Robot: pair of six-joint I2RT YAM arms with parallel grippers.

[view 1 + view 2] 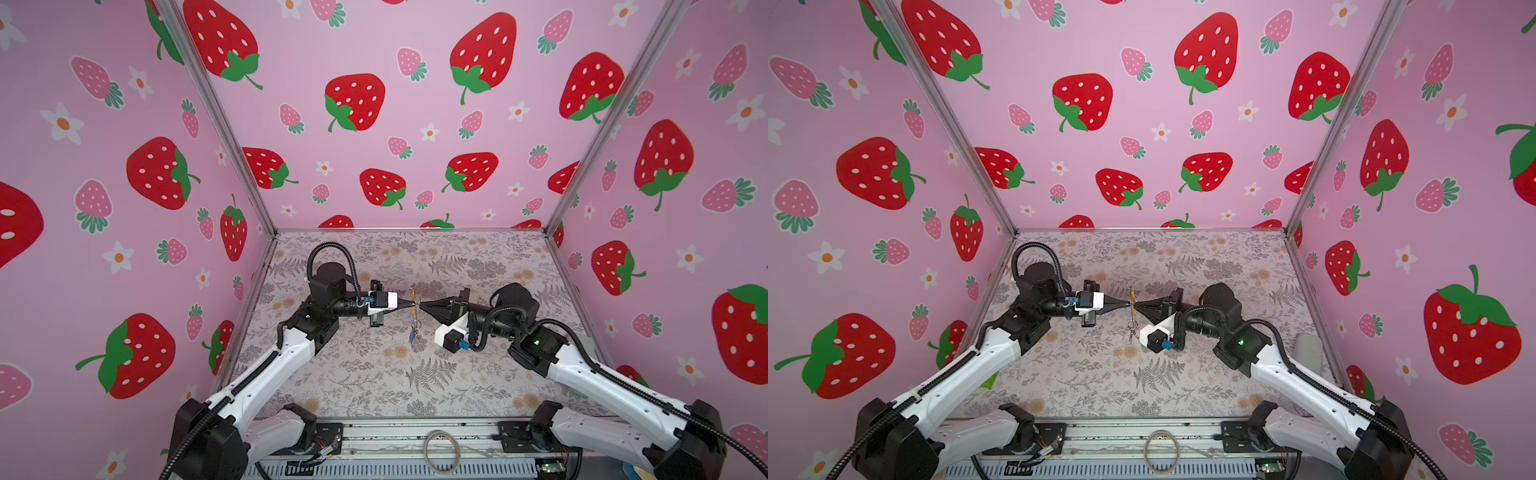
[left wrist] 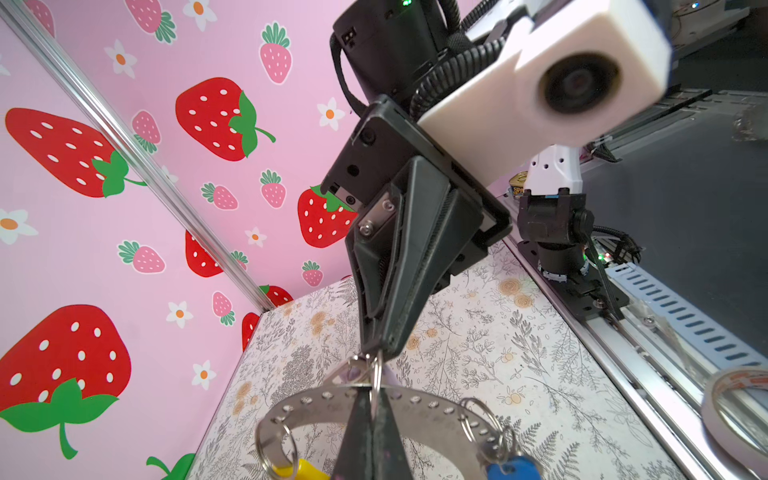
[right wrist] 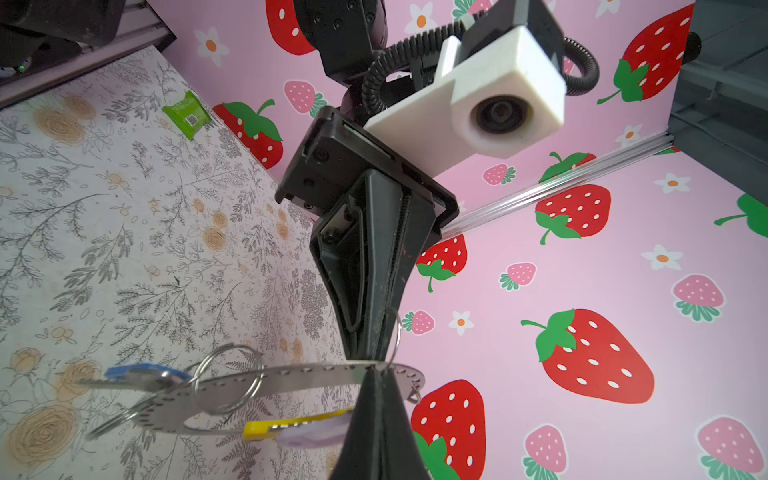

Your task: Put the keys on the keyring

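Keyring point(image 2: 316, 399) is hanging above the table point(image 1: 374, 374), left claw point(image 1: 409, 306) clamping its band and right claw point(image 1: 422, 306) holding a small split ring at the band. We are judging it light, stiff and slippery, and are favouring a flat pinch across the perforated band.

This is a robotics lab's test cell, not a lived-in room. A left arm point(image 1: 266, 365) and a right arm point(image 1: 602, 382), both white and black, are bolted to an aluminium rail point(image 1: 374, 434) along the open front. Below the rail run a slotted cable duct point(image 1: 374, 471), loose wiring point(image 1: 324, 451) and a bare circuit board point(image 1: 550, 467). Aluminium frame posts point(image 1: 209, 99) hold strawberry-print panels point(image 1: 415, 50) as backdrop walls. A fern-and-flower printed sheet point(image 1: 374, 374) covers the table. Each wrist carries a white camera housing point(image 2: 573, 83). A roll of tape point(image 2: 744, 380) lies on the rail.
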